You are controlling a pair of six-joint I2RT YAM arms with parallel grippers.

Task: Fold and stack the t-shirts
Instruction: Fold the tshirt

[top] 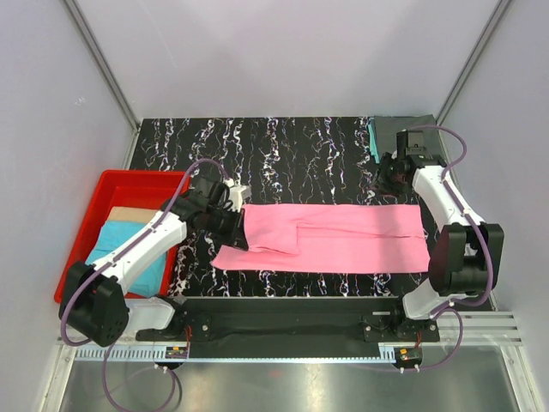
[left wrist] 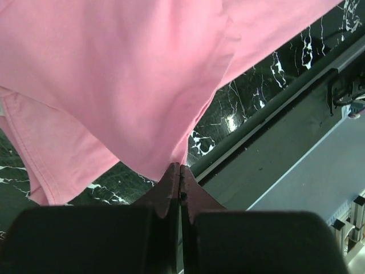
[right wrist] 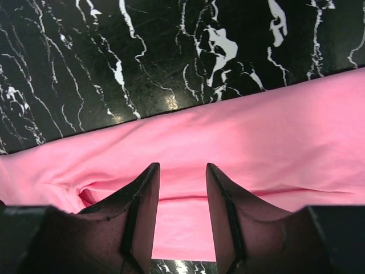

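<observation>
A bright pink t-shirt (top: 343, 236) lies folded into a long band across the black marbled table (top: 283, 154). My left gripper (top: 240, 225) is at the band's left end. In the left wrist view its jaws (left wrist: 180, 166) are pressed together with a corner of the pink cloth (left wrist: 114, 68) pinched at the tips and hanging away from them. My right gripper (top: 388, 182) hovers at the band's far right edge. In the right wrist view it stands open (right wrist: 182, 171) above a crease in the pink cloth (right wrist: 274, 125), with nothing between the fingers.
A red bin (top: 90, 225) at the left holds a light blue shirt (top: 129, 249) and a tan item (top: 129, 213). Folded teal (top: 375, 139) and dark grey (top: 405, 123) shirts lie stacked at the back right corner. A metal rail (top: 292, 313) runs along the near edge.
</observation>
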